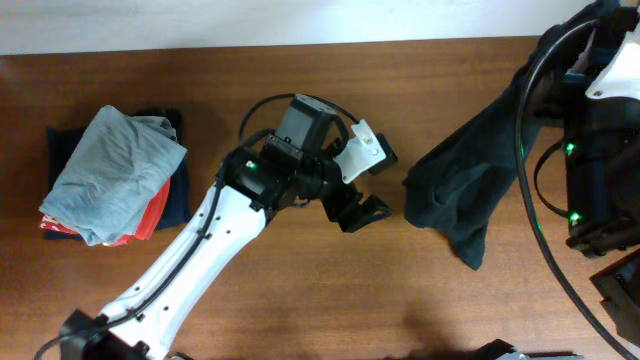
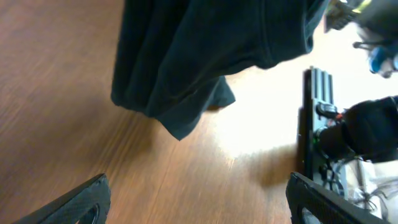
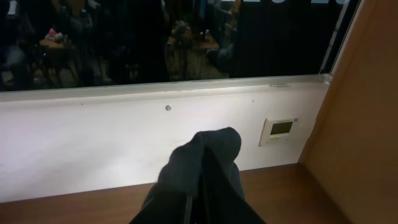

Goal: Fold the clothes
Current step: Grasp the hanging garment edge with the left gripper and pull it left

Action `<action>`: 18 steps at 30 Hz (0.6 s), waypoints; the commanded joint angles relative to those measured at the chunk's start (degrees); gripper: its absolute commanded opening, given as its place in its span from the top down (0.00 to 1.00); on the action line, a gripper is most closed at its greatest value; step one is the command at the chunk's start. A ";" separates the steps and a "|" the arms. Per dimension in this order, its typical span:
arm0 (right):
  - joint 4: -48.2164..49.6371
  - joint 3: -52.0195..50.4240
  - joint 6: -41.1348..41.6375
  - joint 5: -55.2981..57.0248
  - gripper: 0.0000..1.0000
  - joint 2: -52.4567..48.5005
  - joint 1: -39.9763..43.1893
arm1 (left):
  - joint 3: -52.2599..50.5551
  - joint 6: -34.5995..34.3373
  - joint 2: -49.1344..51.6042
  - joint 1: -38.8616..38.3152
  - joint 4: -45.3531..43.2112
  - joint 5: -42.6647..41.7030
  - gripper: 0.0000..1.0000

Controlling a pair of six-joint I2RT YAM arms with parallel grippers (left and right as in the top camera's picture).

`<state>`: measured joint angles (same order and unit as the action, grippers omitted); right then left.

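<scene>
A black T-shirt point(image 1: 460, 190) hangs in a long bunched drape at the right side of the wooden table point(image 1: 300, 300). Its upper end is gathered at the right hand point(image 1: 583, 48) in the far right corner, and its lower folds hang in the air above the wood near the middle right.

The right hand is clamped tight on the fabric. From the right wrist camera its fingers are buried in the cloth, and only a dark rounded knot of shirt point(image 3: 205, 165) shows against a white wall (a small wall panel point(image 3: 280, 129) sits to the right).

The left hand point(image 1: 385, 185) sits at the table's centre, just left of the shirt's lower edge and apart from it. Its fingers are spread wide and hold nothing. In the left wrist view both black fingertips point(image 2: 81, 199) stand at opposite bottom corners. Bare table lies between them, and the shirt's hem point(image 2: 186, 93) droops ahead, its lowest corner well above the wood. The white left arm point(image 1: 200, 250) reaches in from the near left.

At the far left of the table sits a separate pile. A light grey-blue garment point(image 1: 115, 170) lies crumpled on top of a folded orange-red garment point(image 1: 152, 212) and a navy garment point(image 1: 62, 148), well apart from the shirt.
</scene>
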<state>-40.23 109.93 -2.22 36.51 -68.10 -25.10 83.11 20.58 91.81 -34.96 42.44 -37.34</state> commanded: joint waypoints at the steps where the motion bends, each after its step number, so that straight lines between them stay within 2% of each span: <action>1: 0.66 2.40 -0.35 -0.35 0.96 0.52 0.37 | -0.70 6.75 3.54 -0.26 -0.66 -8.81 0.10; 4: 0.63 2.93 -0.35 -0.35 0.96 0.52 0.37 | -0.70 9.66 6.45 -0.61 -1.79 -14.53 0.10; 9: 0.39 3.58 -0.35 -0.57 0.96 0.61 0.37 | -0.70 10.38 9.73 -2.86 -4.66 -16.68 0.11; 10: 0.26 3.61 -0.35 -0.94 0.96 0.61 0.37 | -0.70 10.38 9.84 -3.37 -5.38 -16.68 0.17; 18: -0.02 3.61 -0.33 -1.86 0.96 0.61 0.37 | -0.68 10.34 9.81 -6.19 -8.72 -12.76 0.27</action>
<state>-40.47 112.20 -2.20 35.44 -68.07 -25.10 82.59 29.78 101.73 -40.40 33.98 -51.09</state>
